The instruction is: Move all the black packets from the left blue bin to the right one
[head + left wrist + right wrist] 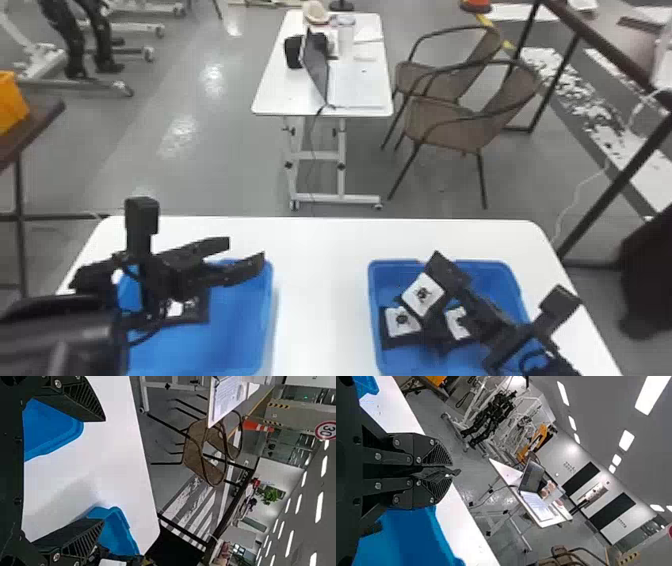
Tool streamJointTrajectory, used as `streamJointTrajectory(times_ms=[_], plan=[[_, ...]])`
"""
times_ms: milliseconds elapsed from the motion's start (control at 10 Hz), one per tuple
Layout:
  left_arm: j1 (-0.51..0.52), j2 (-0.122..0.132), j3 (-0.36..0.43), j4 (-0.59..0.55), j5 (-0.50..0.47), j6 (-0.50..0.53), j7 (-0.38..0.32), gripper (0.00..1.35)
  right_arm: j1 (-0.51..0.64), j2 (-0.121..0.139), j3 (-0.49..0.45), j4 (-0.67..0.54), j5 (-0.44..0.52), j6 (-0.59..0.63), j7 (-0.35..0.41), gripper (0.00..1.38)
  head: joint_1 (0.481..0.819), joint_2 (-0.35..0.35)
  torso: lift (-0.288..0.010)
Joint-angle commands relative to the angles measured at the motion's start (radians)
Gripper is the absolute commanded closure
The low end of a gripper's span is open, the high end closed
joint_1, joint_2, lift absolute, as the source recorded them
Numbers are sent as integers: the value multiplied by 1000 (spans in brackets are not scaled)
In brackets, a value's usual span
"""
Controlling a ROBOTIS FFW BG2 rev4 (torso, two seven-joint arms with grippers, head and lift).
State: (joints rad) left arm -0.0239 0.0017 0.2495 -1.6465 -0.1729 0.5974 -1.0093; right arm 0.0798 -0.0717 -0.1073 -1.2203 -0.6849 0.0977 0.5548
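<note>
Wide open, my left gripper (245, 250) hangs over the far part of the left blue bin (242, 325); in the left wrist view the left gripper (104, 471) has nothing between its fingers. A black packet (199, 306) with a white label lies in that bin, partly hidden by the arm. My right gripper (439, 265) is above the right blue bin (373, 305), pinching a white-labelled black packet (422, 296). From the wrist, the right gripper (451, 471) shows shut on the packet's thin edge. Below it, other black packets (403, 321) lie in the right bin.
Both bins stand on a white table (320, 300), with a bare strip between them. Beyond the far edge are another table (280, 95) with a laptop, and chairs (450, 117). A dark railing (615, 185) runs along the right.
</note>
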Motion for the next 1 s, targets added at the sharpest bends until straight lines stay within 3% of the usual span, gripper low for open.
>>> streamJointTrajectory(times_ms=[0, 200, 400, 500, 700, 900], plan=[[12, -4, 11, -1, 23, -10, 15, 122, -6, 0, -5, 62, -38, 1, 5, 1162, 695, -23, 0], [27, -4, 28, -1, 81, -11, 46, 122, -11, 0, -5, 114, -54, -3, 5, 1087, 695, -25, 0], [36, -4, 36, -10, 79, 15, 49, 121, -25, 0, -17, 159, -59, -59, 4, 371, 695, -23, 0], [38, -4, 36, -16, 79, 35, 52, 117, -25, 0, -51, 159, -27, -76, -12, 122, 695, -28, 0], [48, 0, 42, -42, 49, 73, 54, 117, 3, 0, -101, 82, 41, -153, -65, 116, 695, -66, 0], [62, 3, 53, -125, -125, 153, 55, 122, 58, 10, -109, -76, 25, -216, -89, 121, 695, -98, 0]])
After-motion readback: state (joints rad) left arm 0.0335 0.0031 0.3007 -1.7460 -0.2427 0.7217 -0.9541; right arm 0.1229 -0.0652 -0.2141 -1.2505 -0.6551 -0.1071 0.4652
